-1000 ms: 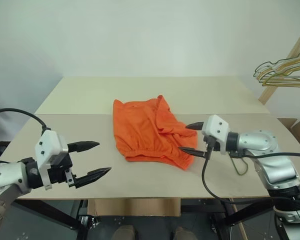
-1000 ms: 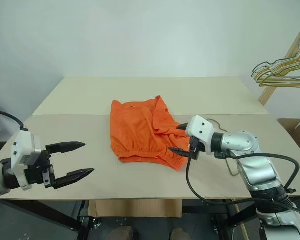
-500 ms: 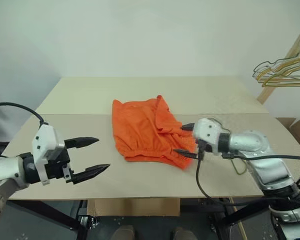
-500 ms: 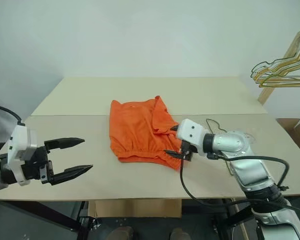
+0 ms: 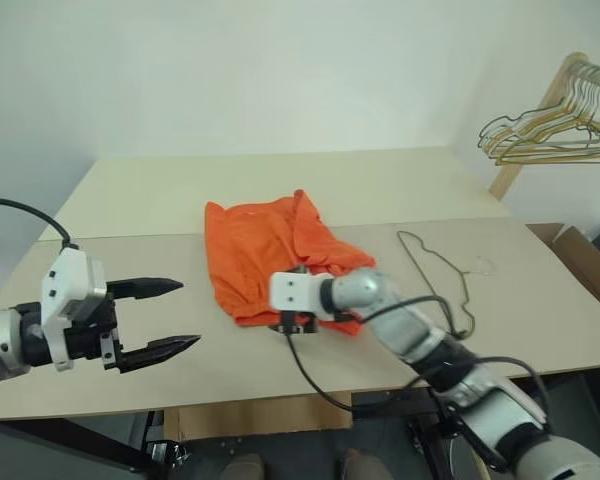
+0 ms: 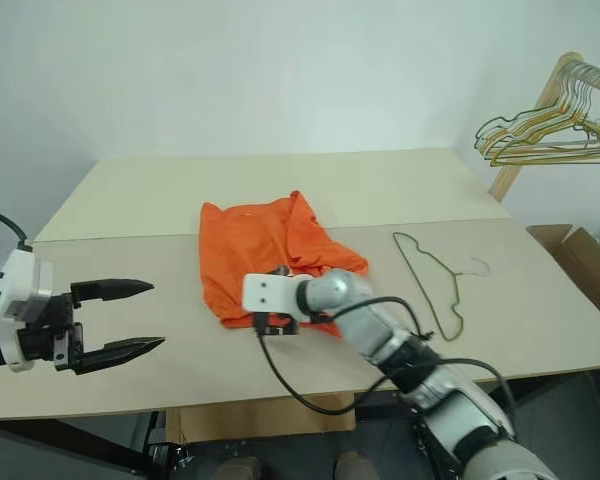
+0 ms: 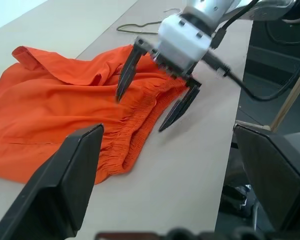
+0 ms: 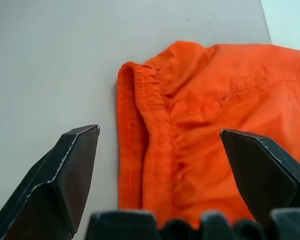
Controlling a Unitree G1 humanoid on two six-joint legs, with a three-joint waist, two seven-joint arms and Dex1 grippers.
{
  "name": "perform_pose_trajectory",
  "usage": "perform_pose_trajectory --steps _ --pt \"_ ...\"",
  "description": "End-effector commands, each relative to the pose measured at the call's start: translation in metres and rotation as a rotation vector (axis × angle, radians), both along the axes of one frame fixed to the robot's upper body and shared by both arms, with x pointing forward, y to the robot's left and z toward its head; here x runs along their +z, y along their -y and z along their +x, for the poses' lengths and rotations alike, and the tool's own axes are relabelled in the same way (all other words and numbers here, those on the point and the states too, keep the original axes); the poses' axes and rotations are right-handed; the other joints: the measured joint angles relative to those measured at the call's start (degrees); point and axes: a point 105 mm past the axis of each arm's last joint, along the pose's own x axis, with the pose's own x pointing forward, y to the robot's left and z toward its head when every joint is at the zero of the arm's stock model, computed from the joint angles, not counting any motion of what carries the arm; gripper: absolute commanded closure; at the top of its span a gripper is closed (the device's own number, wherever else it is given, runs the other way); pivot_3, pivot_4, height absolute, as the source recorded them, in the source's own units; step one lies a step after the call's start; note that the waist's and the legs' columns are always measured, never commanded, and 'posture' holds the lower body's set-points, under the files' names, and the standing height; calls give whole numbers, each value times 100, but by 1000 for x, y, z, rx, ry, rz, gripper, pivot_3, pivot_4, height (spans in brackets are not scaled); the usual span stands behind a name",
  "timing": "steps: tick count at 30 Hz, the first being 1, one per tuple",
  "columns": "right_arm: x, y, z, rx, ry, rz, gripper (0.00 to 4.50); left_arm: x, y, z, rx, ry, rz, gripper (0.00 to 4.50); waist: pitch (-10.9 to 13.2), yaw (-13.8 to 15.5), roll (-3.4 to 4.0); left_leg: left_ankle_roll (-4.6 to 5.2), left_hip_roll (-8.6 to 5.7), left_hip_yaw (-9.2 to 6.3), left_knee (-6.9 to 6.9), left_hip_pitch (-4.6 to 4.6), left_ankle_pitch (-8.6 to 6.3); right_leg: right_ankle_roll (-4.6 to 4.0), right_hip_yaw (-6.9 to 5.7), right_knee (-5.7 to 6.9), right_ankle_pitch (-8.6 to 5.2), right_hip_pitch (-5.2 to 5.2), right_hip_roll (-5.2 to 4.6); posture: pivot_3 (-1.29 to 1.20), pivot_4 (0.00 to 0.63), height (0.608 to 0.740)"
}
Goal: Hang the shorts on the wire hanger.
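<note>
Head views: the shorts (image 5: 270, 255), bright orange and crumpled, lie mid-table (image 5: 130, 200). The right gripper (image 7: 152, 102), fingers spread and empty, sits over their near gathered waistband, arm reaching across toward the left. The wire hanger (image 6: 435, 280) lies flat behind that arm, clear of the fabric. The left gripper (image 5: 170, 318) hovers well off the shorts, fingers apart, pointing toward them.

Left wrist view: the right gripper's black fingers straddle the elastic hem.

Right wrist view: waistband corner lies between its parted fingers.
</note>
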Motion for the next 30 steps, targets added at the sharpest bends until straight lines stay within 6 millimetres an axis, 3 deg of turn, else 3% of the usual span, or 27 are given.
perform_pose_trajectory --steps 1,9,10,13,21,24,26,30 --pt "-5 -21 10 -22 6 -54 22 9 -2 -2 3 29 19 0 1 -13 1 -5 4 -2 0 1 -2 -2 0 2 -1 -3 4 19 0 740" --pt "-35 -47 16 -87 -4 -140 22 8 0 -4 6 22 18 0 5 -27 12 -19 12 -9 -11 12 -1 -8 -1 9 -1 -6 8 29 0 740" --pt "-36 -49 18 -104 4 -141 186 8 1 -4 6 22 18 0 3 -45 15 -24 12 -8 -20 19 2 -12 -1 9 -1 -6 13 30 0 740" --pt "-34 -54 18 -114 20 -122 838 7 1 -3 8 24 17 0 -2 -100 10 -45 15 -11 -46 32 14 -21 -1 11 -3 -4 19 29 0 740" --pt "-21 -53 9 -54 66 -78 3605 4 3 0 3 27 13 0 -1 -127 10 -49 14 -20 -50 17 17 -23 -4 9 -4 -15 17 13 0 740" --pt "-10 -41 1 -1 81 -33 4446 2 6 2 -8 23 11 0 -2 -128 9 -49 14 -19 -50 15 17 -23 -4 10 -4 -18 17 -1 0 740" --pt "-6 -33 -4 26 79 -16 4446 2 7 2 -14 22 9 0 -4 -133 5 -49 15 -20 -50 11 17 -23 -5 9 -5 -19 16 -14 0 740" --pt "0 16 -15 201 160 -60 4446 -1 9 6 -38 14 11 0 -9 -129 -3 -48 16 -19 -49 9 17 -22 -7 4 -5 -16 10 -43 0 740"
